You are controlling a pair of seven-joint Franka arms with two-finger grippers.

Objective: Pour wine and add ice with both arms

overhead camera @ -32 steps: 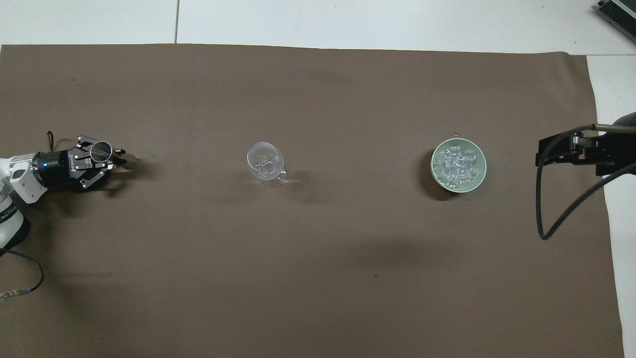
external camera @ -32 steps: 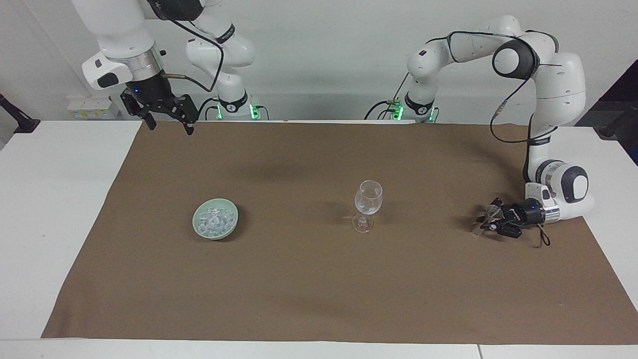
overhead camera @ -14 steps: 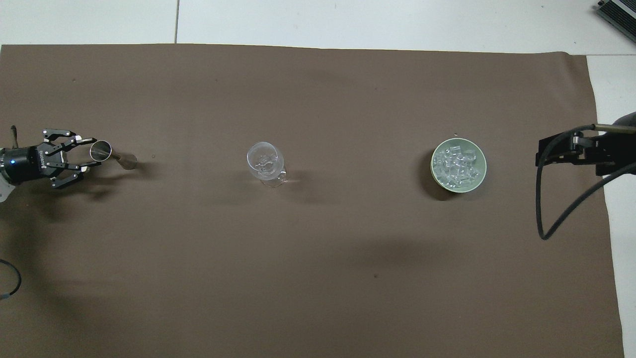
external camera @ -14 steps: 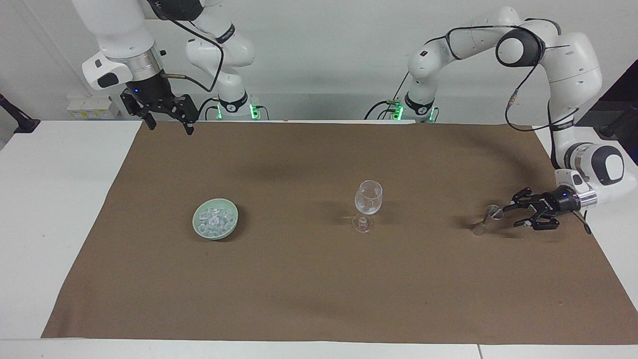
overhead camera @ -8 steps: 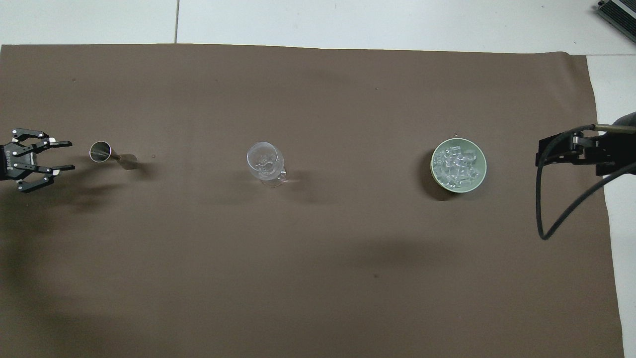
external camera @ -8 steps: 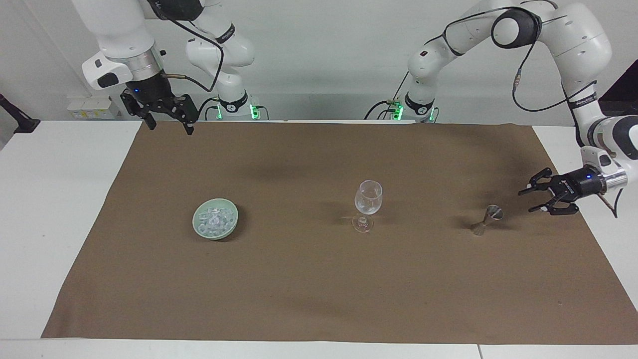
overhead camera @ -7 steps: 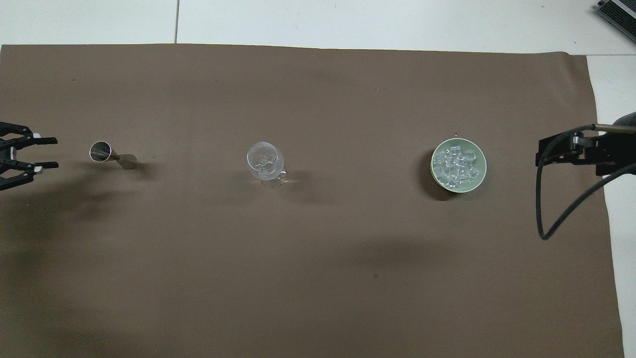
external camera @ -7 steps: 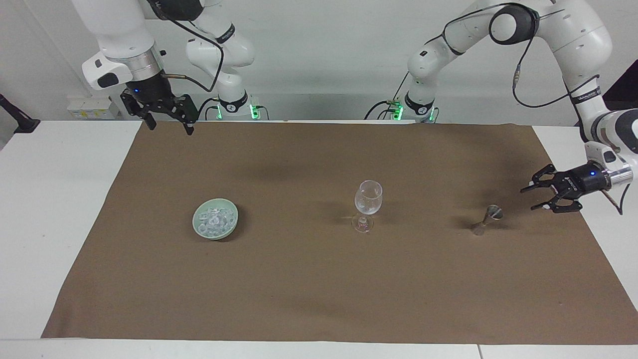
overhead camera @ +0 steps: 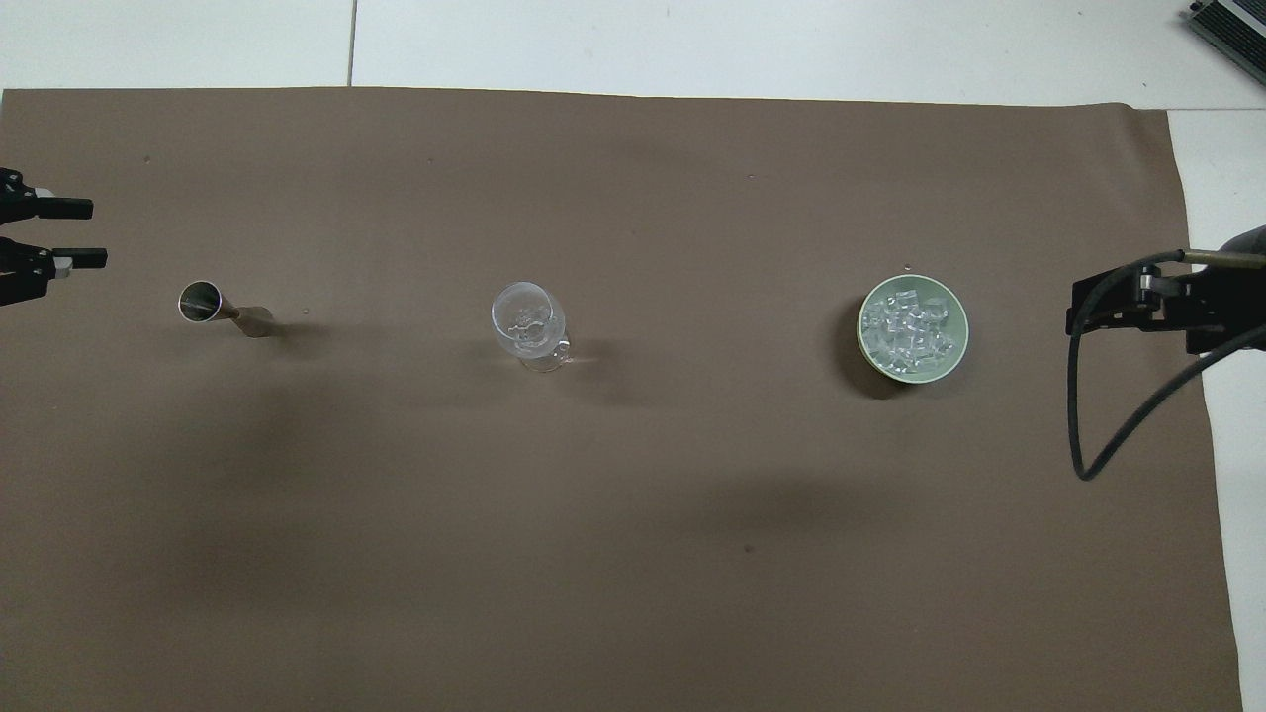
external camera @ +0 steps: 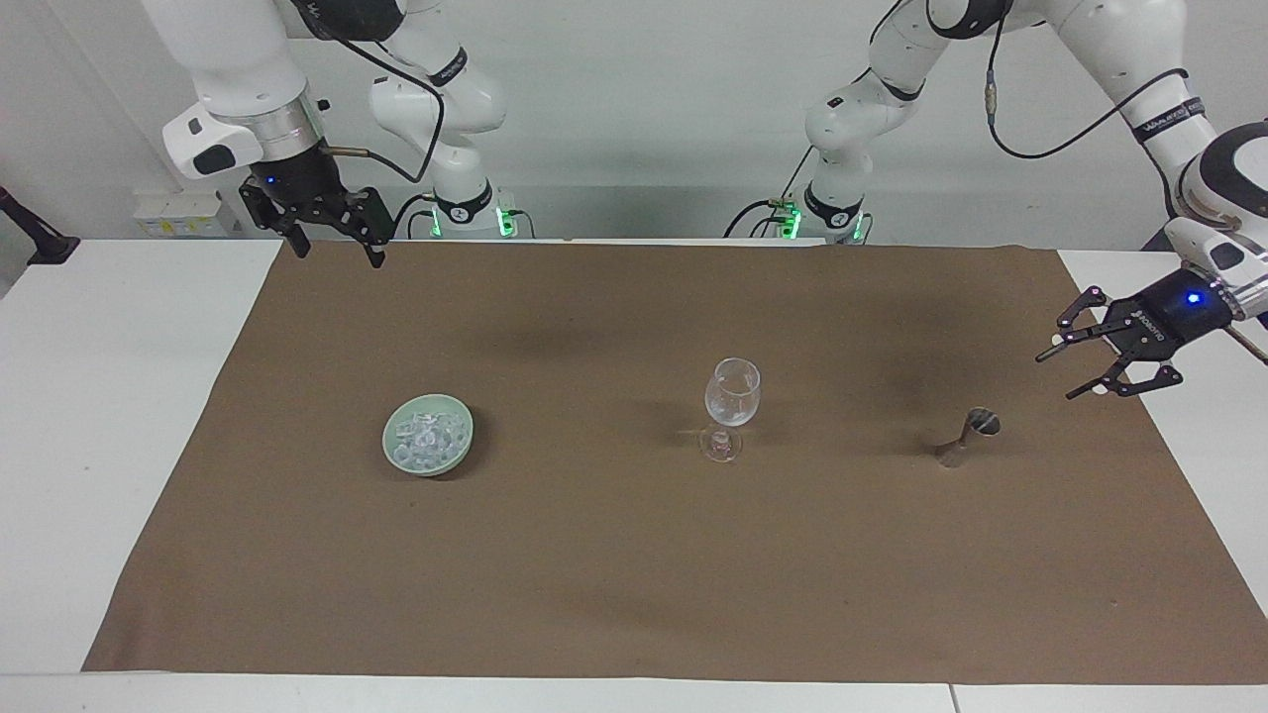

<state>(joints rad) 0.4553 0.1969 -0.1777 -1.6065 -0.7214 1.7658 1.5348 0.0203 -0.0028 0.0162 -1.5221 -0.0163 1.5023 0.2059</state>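
Brown cloth (external camera: 614,555) covers most of the white table (external camera: 119,416) before us, and on it we see three things in a row, well apart from one another. Toward the right arm's end stands a pale green bowl (external camera: 394,451) holding the ice (external camera: 430,437), a heap of small clear cubes. At the middle of the cloth stands a clear stemmed wine glass (external camera: 732,392), upright; in the overhead view we make out a few clear bits inside its bowl, though we cannot tell what they are. Toward the left arm's end stands a small metal measuring cup (external camera: 971,434), narrow at the waist, upright on the cloth with nothing touching it.

We find the left gripper (external camera: 1072,366) raised over the cloth's edge at the left arm's end, apart from the measuring cup, its fingers partly spread and holding nothing. The right gripper (external camera: 337,250) waits high over the cloth toward the right arm's end, well apart from the bowl; its fingers are likewise spread apart and empty
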